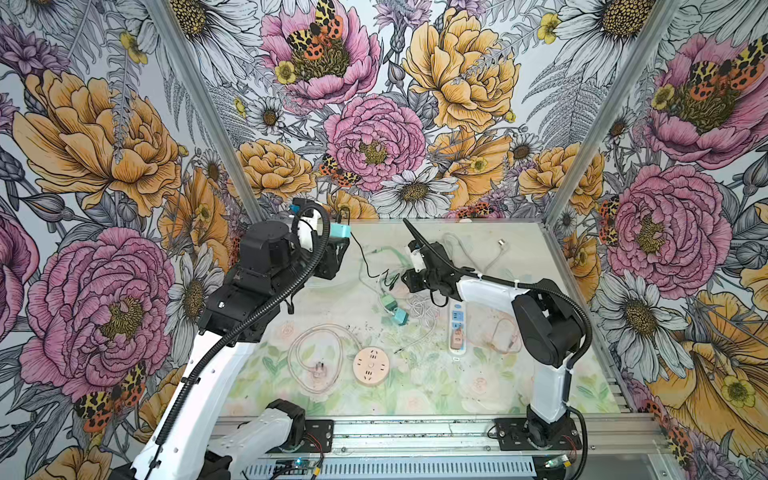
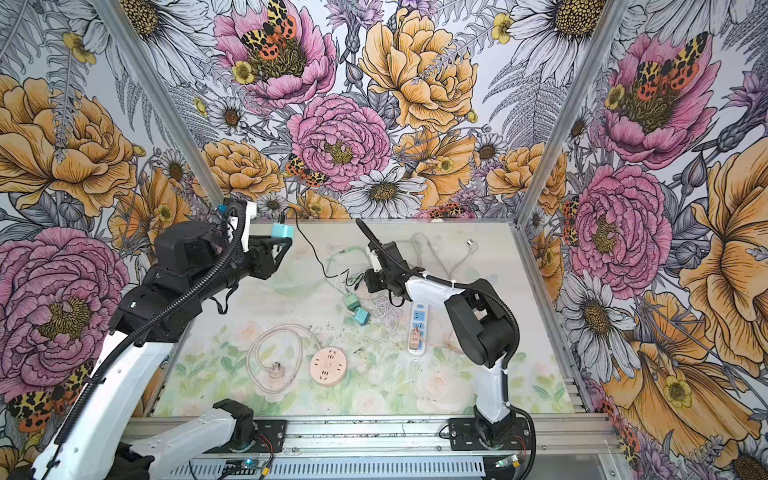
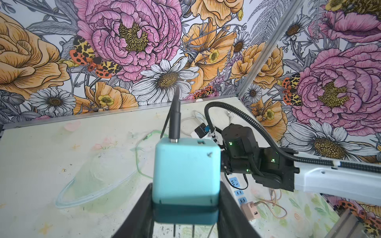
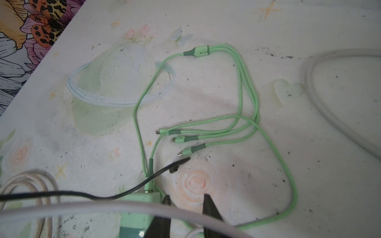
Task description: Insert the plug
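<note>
1. My left gripper (image 3: 185, 208) clamps the charger (image 3: 185, 171), a smooth teal cube with rounded edges, by two opposite faces. This grip leaves its metal prongs (image 3: 174, 228) free and holds it high above the table (image 4: 309, 144).
2. The black cable (image 4: 132, 188), thin and limp, is seated in the port on the face opposite the prongs and droops to the table.
3. My right gripper (image 4: 186, 201) hovers low by the cable's loose end. Its tapered black jaws stand narrowly apart with nothing between them.
4. The strip (image 1: 457, 328), a white bar with blue sockets, lies well apart from the charger and is probably its destination.
</note>
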Robot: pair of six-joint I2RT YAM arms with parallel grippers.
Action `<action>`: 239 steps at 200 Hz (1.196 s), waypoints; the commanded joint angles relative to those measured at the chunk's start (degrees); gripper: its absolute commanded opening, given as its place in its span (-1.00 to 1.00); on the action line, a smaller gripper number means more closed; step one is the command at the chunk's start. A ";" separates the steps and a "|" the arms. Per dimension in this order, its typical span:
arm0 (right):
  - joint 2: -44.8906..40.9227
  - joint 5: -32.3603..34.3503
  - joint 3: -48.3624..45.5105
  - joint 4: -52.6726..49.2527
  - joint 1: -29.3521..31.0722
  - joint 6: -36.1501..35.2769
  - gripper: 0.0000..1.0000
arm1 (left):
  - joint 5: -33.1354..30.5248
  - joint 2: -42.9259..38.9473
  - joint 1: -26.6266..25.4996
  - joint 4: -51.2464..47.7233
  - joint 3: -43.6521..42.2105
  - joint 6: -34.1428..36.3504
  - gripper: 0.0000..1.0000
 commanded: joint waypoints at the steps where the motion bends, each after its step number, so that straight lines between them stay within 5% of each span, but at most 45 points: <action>1: -6.43 -3.48 -1.26 -2.48 -0.74 0.52 -0.49 | -1.24 -0.28 -0.80 -0.32 0.33 1.40 -0.33; 58: -12.07 0.38 -2.42 -5.94 -2.50 -0.81 -0.53 | -1.10 -1.08 -3.00 -0.32 -1.75 2.14 -0.33; 105: -0.40 -3.44 13.40 -6.20 -5.66 -3.22 -0.04 | 2.37 -3.79 -3.41 -0.25 -1.92 2.80 -0.33; 149: 10.20 -11.09 24.24 -9.37 -5.72 -4.86 0.02 | 3.64 -4.71 -4.60 -0.31 -2.09 3.83 -0.33; 239: 7.33 -17.07 11.96 -15.76 -5.28 -14.89 -0.02 | 2.45 -2.21 -6.13 -0.23 -0.51 4.47 -0.34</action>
